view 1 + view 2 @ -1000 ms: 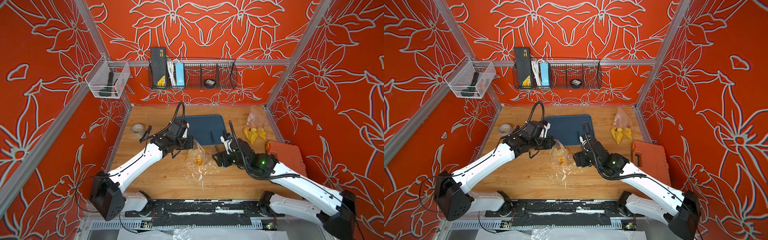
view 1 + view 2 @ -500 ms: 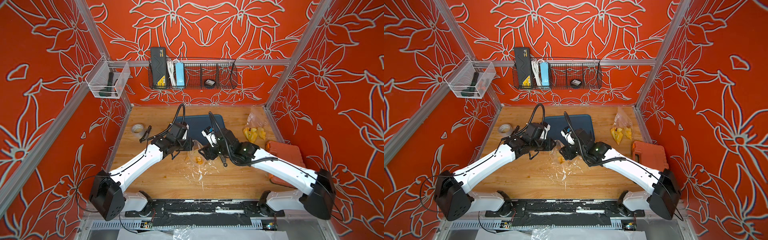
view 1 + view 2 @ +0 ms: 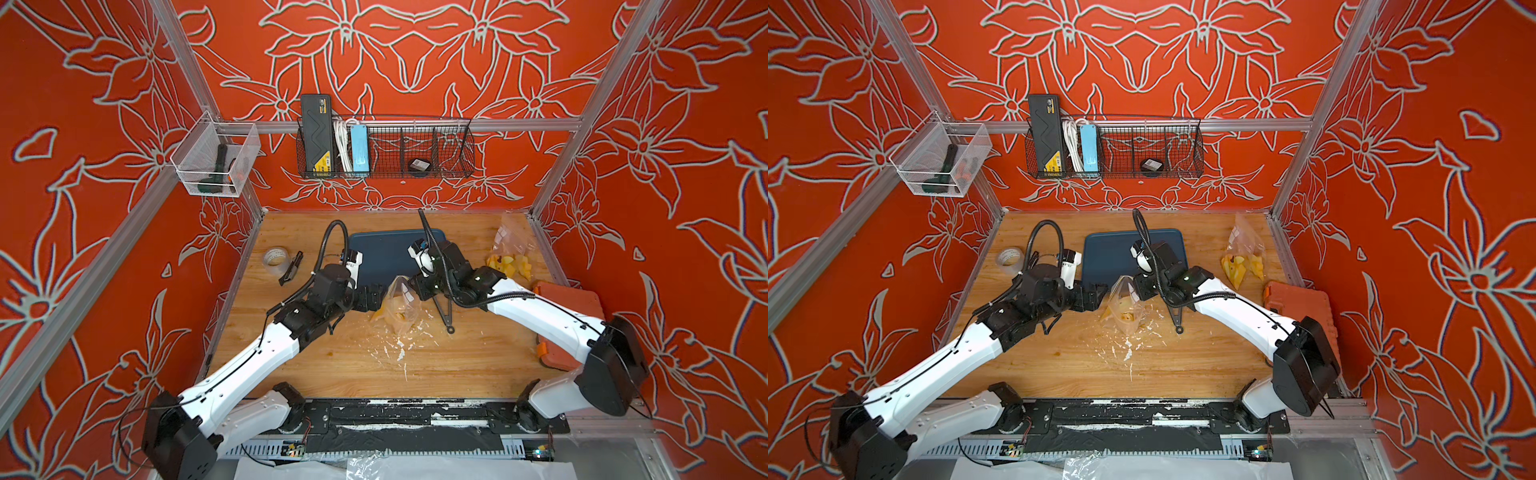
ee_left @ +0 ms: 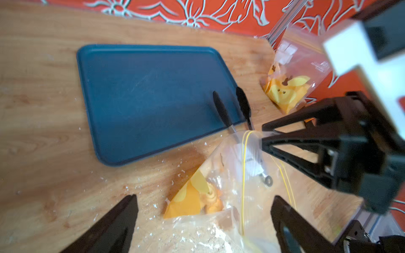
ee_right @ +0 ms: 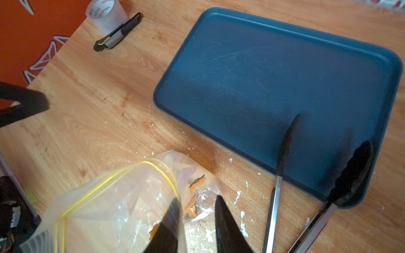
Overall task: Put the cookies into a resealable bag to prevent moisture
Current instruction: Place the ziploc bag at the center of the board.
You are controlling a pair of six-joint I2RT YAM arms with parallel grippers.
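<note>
The clear resealable bag (image 3: 397, 307) with a yellow zip line stands peaked on the wooden table in front of the blue tray (image 3: 386, 257). Orange and brown cookies (image 4: 210, 194) lie in its bottom corner, beside a flat yellow-orange print. My left gripper (image 3: 374, 298) (image 4: 205, 197) is wide open just left of the bag, with the bag's lower part between its spread fingers, untouched. My right gripper (image 3: 413, 286) (image 5: 196, 198) is at the bag's raised rim. One finger is inside the mouth and one outside. The jaws are narrowed, with a gap still visible.
Black-tipped metal tongs (image 3: 442, 307) lie beside the right gripper, their tips on the tray's corner. A second printed bag (image 3: 509, 262) sits at the back right and an orange case (image 3: 569, 299) at the right edge. A tape roll (image 3: 276, 257) and utility knife (image 3: 291, 268) lie back left. Crumbs litter the middle.
My left gripper has opened and let go of the bag. The right arm has swung in from the right to the bag's rim and its jaws have narrowed there.
</note>
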